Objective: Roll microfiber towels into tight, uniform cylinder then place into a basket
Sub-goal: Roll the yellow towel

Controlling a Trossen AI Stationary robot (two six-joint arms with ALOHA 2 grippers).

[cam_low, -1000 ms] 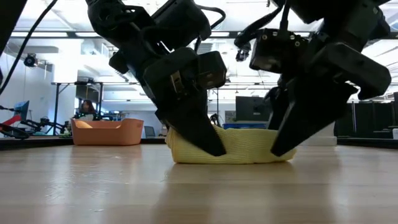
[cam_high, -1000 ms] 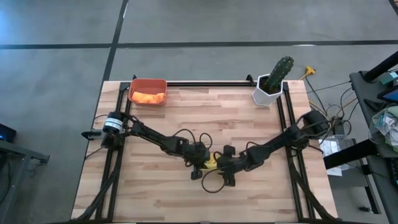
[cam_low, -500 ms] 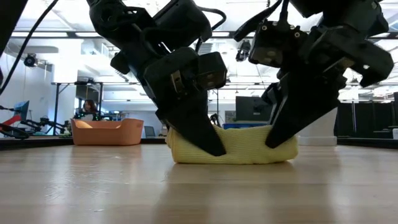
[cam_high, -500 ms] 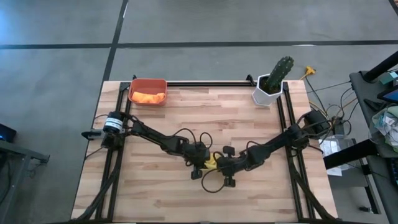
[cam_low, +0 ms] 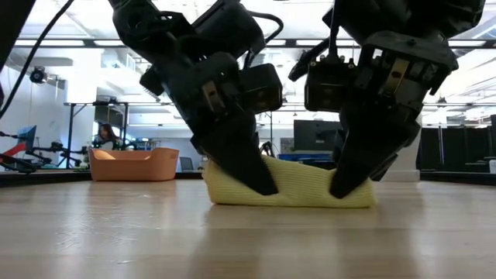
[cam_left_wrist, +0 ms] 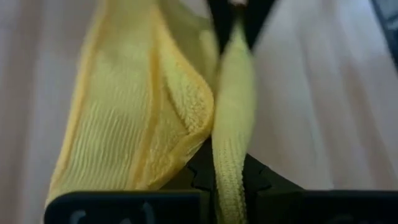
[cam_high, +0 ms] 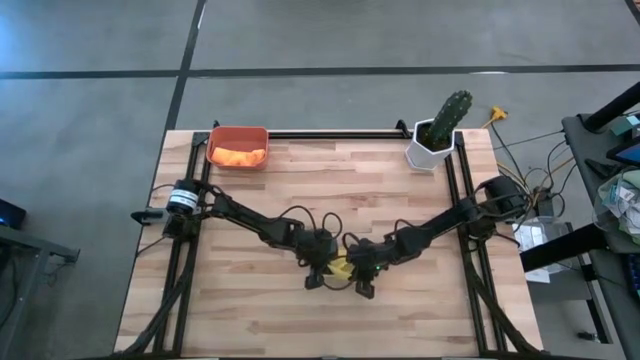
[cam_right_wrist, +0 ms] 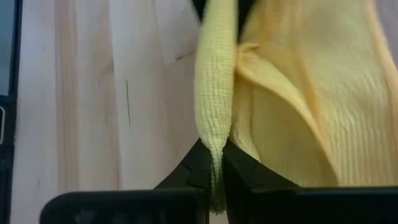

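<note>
My right gripper point(cam_low: 353, 186) has just closed onto the yellow towel point(cam_low: 291, 186), which lies rolled mid-table between both hands. My left gripper point(cam_low: 260, 182) is clamped on its other end. The orange towel point(cam_high: 238, 156) sits in the basket point(cam_high: 237, 134), well apart. Pinching only thin folds, I could unroll it when lifting.

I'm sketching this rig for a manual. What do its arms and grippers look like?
Both are slim, jointed black arms with looping black cables. The left arm has a silver-banded base motor. The left gripper and right gripper have blocky black housings tapering to flat dark fingers.
</note>
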